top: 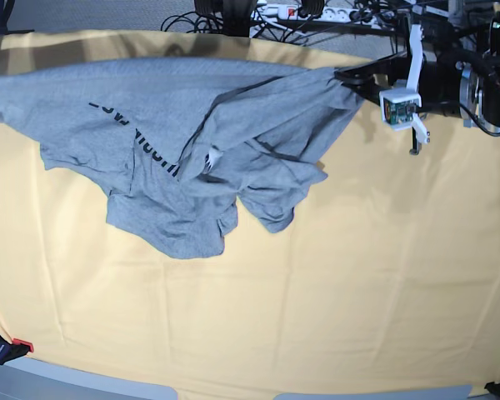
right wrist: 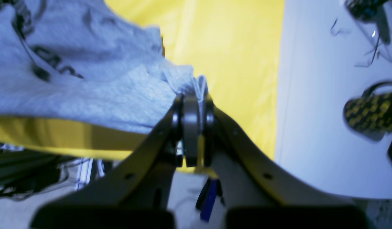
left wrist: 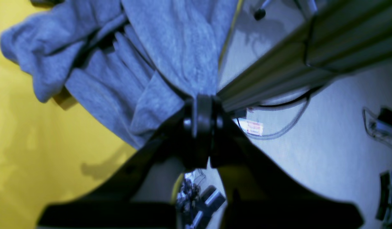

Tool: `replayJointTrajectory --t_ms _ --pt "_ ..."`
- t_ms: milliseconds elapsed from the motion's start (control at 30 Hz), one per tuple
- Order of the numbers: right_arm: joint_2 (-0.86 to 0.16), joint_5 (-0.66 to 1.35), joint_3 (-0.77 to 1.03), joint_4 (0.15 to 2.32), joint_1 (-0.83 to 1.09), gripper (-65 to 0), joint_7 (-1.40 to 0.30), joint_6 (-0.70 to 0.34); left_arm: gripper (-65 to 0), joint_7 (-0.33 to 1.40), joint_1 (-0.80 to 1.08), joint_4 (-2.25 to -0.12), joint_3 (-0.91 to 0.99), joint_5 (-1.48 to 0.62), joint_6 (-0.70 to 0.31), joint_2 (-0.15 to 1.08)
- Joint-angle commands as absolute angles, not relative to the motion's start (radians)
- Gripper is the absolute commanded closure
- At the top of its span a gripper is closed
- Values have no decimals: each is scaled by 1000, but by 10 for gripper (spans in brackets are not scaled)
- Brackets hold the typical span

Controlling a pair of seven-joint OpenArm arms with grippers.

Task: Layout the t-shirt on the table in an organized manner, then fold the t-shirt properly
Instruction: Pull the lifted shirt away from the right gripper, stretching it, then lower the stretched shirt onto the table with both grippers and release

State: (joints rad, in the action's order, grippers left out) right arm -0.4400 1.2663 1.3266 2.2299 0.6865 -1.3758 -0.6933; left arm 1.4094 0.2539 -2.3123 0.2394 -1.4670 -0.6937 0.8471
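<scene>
Across the far half of the bench [top: 333, 317], the t-shirt [top: 192, 150] is hanging stretched between the two arms, its top edge pulled into a long line that is running from the left border of the base view to the upper right. Below that line the grey cloth is sagging in loose, overlapping folds onto the pale yellow-orange cover, with the lowest lobes lying near the middle of the bench. Dark block lettering [top: 129, 129] is showing on the part toward the base view's left, partly swallowed by a fold.

In the base view the left gripper [top: 343, 77] is gripping the shirt's right-hand end near the far edge of the bench. The left wrist view is showing its jaws [left wrist: 202, 109] pressed together on a gathered bunch of grey fabric, with the cloth fanning up and away from the pinch; part of the shirt there is hanging over the bench edge above the pale floor [left wrist: 326, 143] and a grey metal beam [left wrist: 278, 76].

The right gripper [right wrist: 193, 101] is out of the base view, beyond its left border, where the shirt is running off the picture. In the right wrist view its jaws are closed tight on a small bunched corner of the shirt, a fold of fabric poking up between them. The cloth is spreading away to that view's left, dark letters showing blurred on it, with a yellow strip of bench beneath it and more yellow beyond.
</scene>
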Motion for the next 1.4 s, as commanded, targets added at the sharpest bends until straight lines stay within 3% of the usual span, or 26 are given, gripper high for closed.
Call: replayJointTrajectory --t_ms 0,233,433,667,1033,1200,1367 --pt "-461 1269 1338 2239 694 0 -1370 -698 0 1396 275 -2334 264 -1484 -698 871" --pt "-463 1317 1338 2259 717 0 -1321 -698 0 1359 423 -2356 413 -1484 -698 889" --pt "-481 1316 1324 2259 664 0 -1145 -698 0 1096 338 -2356 529 -1396 -698 780" --pt "-485 1280 1134 2255 459 0 -1143 -698 0 999 219 -2356 421 -1178 -698 670" --pt "-485 850 718 2241 285 0 -974 -698 0 942 85 -2096 205 -1046 -698 615" --pt "-485 706 595 2133 201 0 -904 -651 0 939 -19 -1950 177 -1044 -698 615" --pt "-485 672 532 1956 93 0 -889 -593 0 911 -111 -1845 177 -1005 -621 615"
